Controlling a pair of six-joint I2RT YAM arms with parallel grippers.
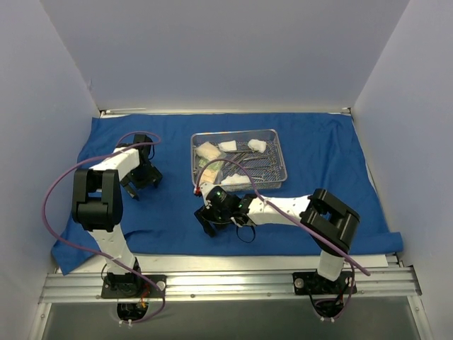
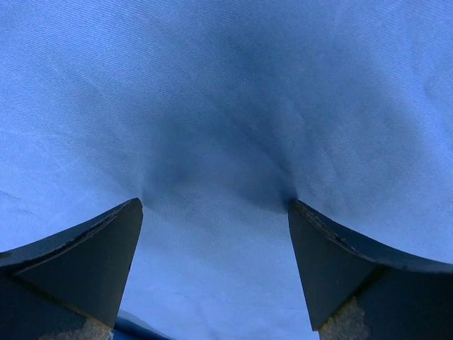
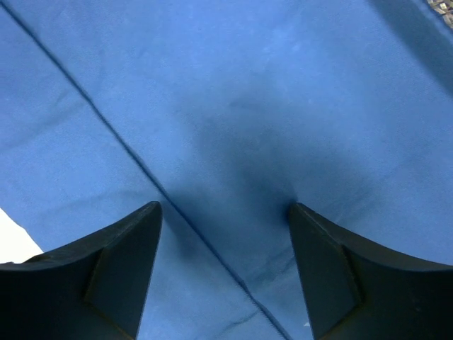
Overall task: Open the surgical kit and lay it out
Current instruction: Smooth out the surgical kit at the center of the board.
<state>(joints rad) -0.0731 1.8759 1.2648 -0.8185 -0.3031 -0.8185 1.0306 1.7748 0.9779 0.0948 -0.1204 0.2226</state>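
Smoothing of the blue cloth (image 1: 318,156) looks like the step in hand. The wrap lies unfolded and covers most of the table, and the wire-mesh tray (image 1: 282,161) sits uncovered in the upper middle of the overhead view. White gauze pads (image 1: 256,145) and steel instruments (image 1: 258,161) lie inside it; none of them is laid out yet.

The right gripper (image 1: 207,221) hangs low over the cloth just below the tray's lower left corner. In its wrist view its jaws stand apart with nothing between them. A stitched seam (image 3: 141,170) runs diagonally from the upper left down between the fingers. Whether the tips touch the fabric I cannot tell.

The left gripper (image 1: 141,183) is in the left half of the overhead view, well apart from the tray. Its jaws are spread wide over plain cloth and hold nothing.

My judgement is that the next move calls for one of two things. The right gripper can pinch the fabric by the seam to pull it flat. Or it can rise and travel toward the upper right, over the tray rim, to take a first item. The instruments are thin and tangled, so a narrow, well-aimed grasp will be needed.
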